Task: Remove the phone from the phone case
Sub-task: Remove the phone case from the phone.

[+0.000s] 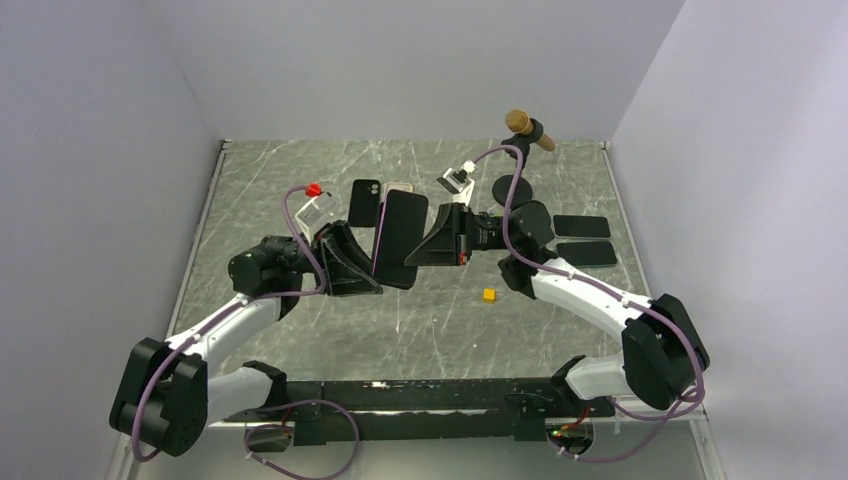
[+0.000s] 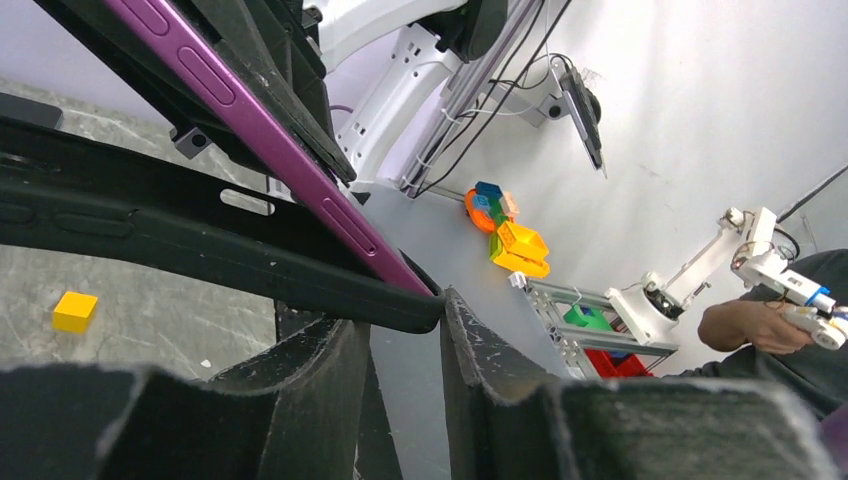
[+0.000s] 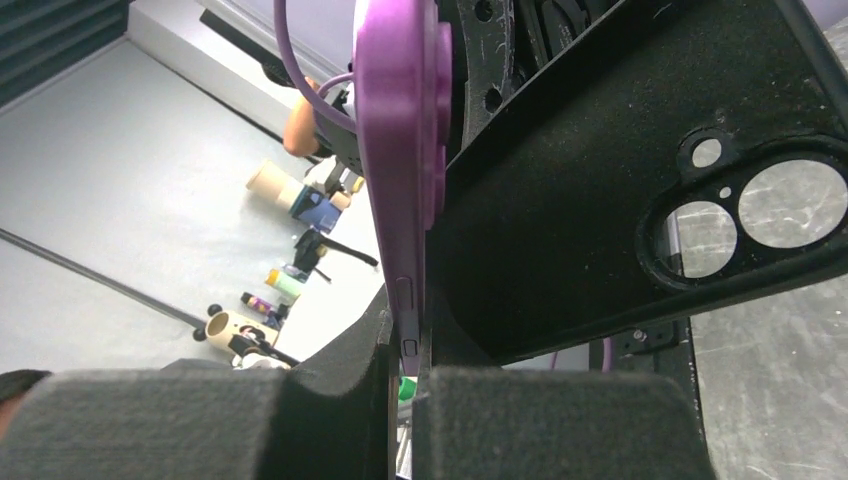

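Right wrist: purple phone [image 3: 395,150] angled out of black case [image 3: 580,200].

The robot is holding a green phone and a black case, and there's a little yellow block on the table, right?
Not quite: the phone is purple, not green, as the right wrist view shows. The case is black and the little yellow block lies on the table.

Purple phone [image 3: 400,130], black phone case [image 3: 600,200], grey marbled table [image 1: 420,335] (pale veins), yellow cube [image 1: 489,295]
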`<action>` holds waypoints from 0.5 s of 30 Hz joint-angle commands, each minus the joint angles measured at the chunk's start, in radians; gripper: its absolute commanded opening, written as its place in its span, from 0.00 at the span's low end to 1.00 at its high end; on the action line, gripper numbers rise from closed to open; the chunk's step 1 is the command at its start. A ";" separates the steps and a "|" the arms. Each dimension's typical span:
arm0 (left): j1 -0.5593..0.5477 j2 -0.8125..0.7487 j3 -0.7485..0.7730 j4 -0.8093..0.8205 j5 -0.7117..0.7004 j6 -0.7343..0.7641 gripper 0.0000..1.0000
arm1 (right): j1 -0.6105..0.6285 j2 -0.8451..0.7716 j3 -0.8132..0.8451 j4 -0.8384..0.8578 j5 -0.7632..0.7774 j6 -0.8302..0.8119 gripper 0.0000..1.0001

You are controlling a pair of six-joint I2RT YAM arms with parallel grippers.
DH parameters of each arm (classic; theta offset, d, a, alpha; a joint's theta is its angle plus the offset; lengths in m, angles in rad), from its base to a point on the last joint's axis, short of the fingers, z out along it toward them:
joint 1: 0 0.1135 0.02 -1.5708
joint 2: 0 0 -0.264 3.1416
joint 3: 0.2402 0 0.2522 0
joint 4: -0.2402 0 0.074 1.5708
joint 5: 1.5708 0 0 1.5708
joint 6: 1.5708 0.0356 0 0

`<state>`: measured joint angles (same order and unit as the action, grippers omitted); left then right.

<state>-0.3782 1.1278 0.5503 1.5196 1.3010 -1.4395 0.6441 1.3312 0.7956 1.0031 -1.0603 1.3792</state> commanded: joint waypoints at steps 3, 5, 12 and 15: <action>-0.002 -0.003 -0.010 0.145 -0.103 0.024 0.39 | 0.016 0.013 -0.003 -0.016 0.030 -0.092 0.00; -0.002 -0.011 -0.014 0.145 -0.110 0.026 0.45 | 0.023 0.029 -0.009 -0.050 0.043 -0.123 0.00; 0.000 0.071 -0.129 0.139 -0.150 0.037 0.50 | 0.025 0.089 -0.051 -0.130 0.092 -0.231 0.00; 0.002 0.132 -0.191 0.123 -0.183 0.084 0.47 | 0.024 0.142 -0.084 -0.115 0.106 -0.247 0.00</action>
<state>-0.3706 1.1973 0.4118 1.5188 1.2316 -1.4239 0.6567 1.4052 0.7544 0.9127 -1.0203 1.2247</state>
